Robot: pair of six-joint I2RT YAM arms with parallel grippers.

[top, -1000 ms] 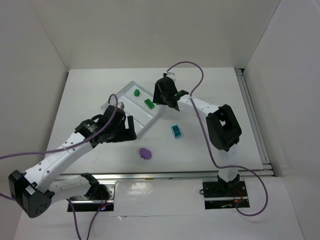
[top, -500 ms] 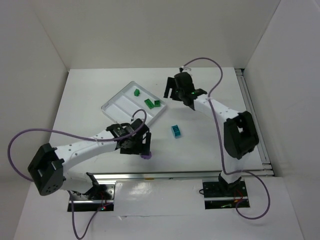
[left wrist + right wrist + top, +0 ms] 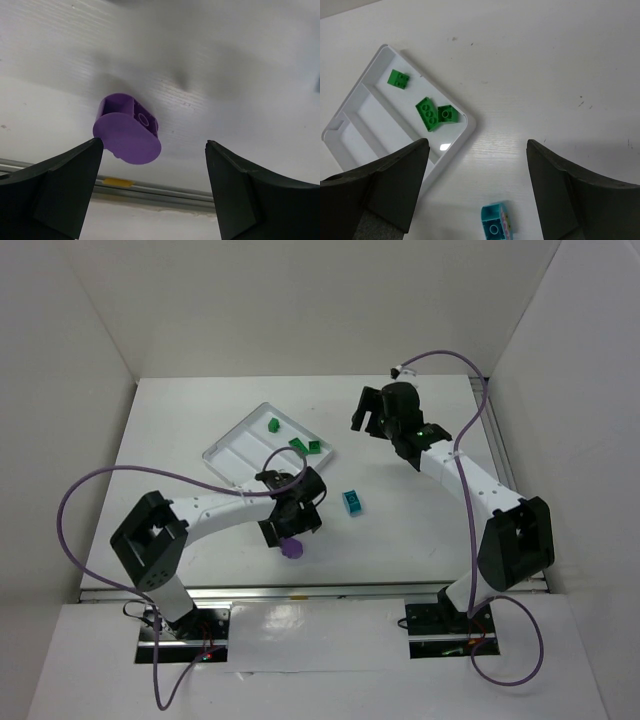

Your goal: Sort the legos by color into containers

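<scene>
The white tray (image 3: 216, 453) lies at the middle left of the table. Three green legos (image 3: 273, 425) (image 3: 298, 446) (image 3: 314, 447) rest in its far compartment. A cyan lego (image 3: 351, 502) lies on the table to the tray's right. A purple piece (image 3: 291, 548) sits near the front edge. My left gripper (image 3: 291, 532) hovers open just above it; in the left wrist view the purple piece (image 3: 127, 131) lies by the left finger (image 3: 55, 192), untouched. My right gripper (image 3: 366, 412) hangs open and empty, high up to the right of the tray (image 3: 470, 125), above the cyan lego (image 3: 496, 224).
A metal rail (image 3: 160, 192) runs along the table's near edge, just beyond the purple piece. White walls enclose the table on three sides. Purple cables loop from both arms.
The right gripper opened, left a green lego in the tray and drew back to the right. The left arm swung from the tray's near side to the purple piece.
</scene>
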